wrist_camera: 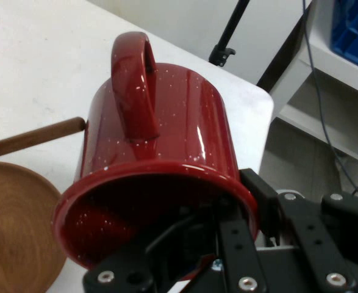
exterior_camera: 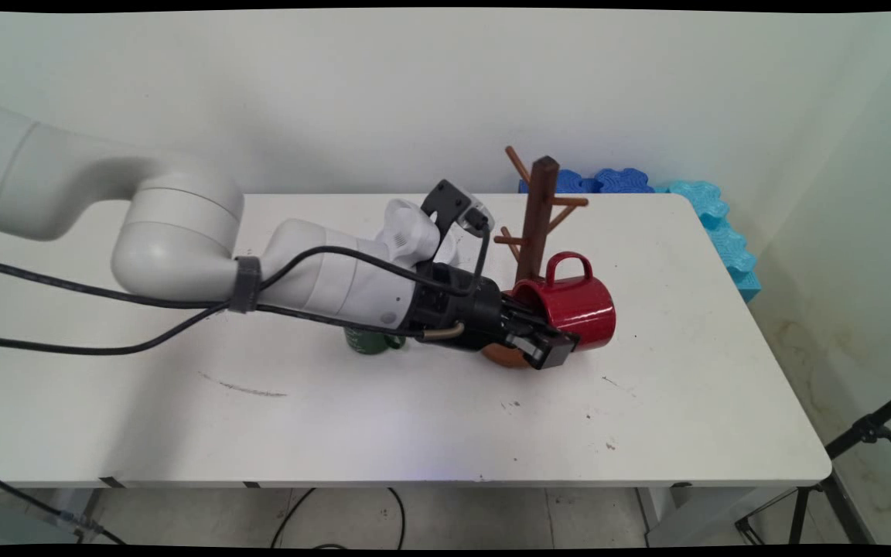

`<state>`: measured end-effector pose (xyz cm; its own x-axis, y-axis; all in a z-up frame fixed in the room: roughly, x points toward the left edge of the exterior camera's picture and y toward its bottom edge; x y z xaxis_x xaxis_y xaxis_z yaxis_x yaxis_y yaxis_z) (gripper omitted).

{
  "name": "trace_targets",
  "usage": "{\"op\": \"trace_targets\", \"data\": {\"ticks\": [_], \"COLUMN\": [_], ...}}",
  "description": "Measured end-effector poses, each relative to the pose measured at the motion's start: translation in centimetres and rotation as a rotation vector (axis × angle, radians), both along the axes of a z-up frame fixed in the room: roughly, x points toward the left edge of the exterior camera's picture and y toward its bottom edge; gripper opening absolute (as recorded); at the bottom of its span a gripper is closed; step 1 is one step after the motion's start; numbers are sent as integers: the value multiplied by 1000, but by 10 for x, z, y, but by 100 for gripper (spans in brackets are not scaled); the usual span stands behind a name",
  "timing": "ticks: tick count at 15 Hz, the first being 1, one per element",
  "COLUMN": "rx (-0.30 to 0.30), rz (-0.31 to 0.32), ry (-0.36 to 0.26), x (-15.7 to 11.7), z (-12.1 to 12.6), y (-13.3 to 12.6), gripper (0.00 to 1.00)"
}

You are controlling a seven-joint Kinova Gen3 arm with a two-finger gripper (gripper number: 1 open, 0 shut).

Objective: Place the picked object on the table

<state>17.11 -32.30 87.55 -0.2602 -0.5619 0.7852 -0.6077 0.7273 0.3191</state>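
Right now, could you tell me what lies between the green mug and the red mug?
In the main view, the gripper lies between the green mug and the red mug, gripping the red mug's rim.

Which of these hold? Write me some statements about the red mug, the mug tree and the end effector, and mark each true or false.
1. The end effector grips the red mug by its rim. True.
2. The red mug stands upright on the table. False: it is tipped sideways, handle up.
3. A wooden mug tree stands behind the mug. True.
4. A mug hangs on the tree. False: its pegs are bare.
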Motion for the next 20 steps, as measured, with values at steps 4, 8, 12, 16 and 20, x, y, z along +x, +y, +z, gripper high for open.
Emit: {"op": "trace_targets", "data": {"ticks": [4,8,12,16,20], "rx": [-7,-23,-42,-68,-89], "rz": [-14,-33,-54,-83,-120], "ry": [10,20,20,9,-9], "x": [1,9,23,42,61], "z": [13,30,48,68,88], "y": [10,17,24,28,33], "gripper": [0,0,0,0,0]}}
